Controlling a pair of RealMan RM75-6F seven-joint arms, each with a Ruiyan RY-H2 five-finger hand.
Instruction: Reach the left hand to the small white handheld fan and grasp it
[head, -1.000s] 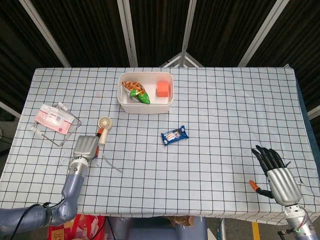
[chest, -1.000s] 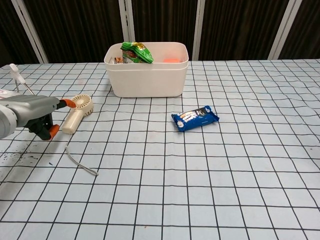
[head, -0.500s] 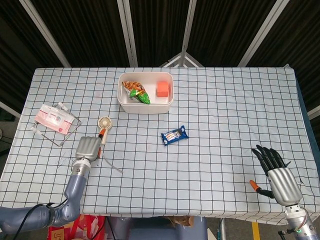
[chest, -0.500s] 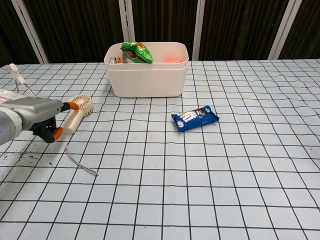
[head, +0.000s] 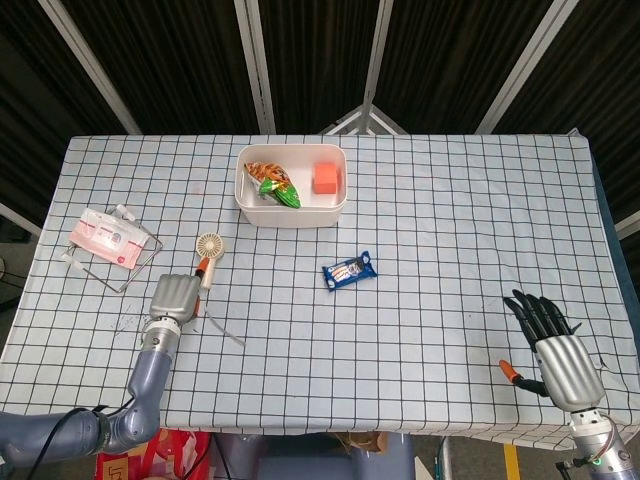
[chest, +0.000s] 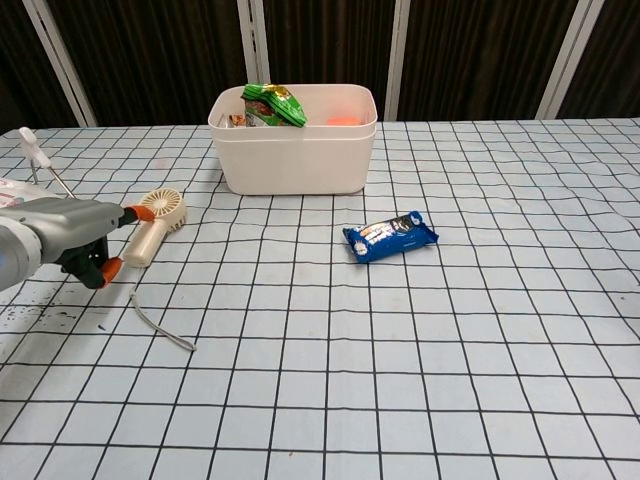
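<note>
Fan (head: 208, 255) lengthwise, head away from robot

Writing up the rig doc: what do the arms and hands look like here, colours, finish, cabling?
Both hands have a silver-grey metal back shell. The right hand has black fingers and an orange-tipped thumb; the left hand shows orange fingertips and dark parts beneath in the chest view. The left forearm is a smooth blue-grey tube. A thin cable runs beside the right wrist. No markings legible.
</note>
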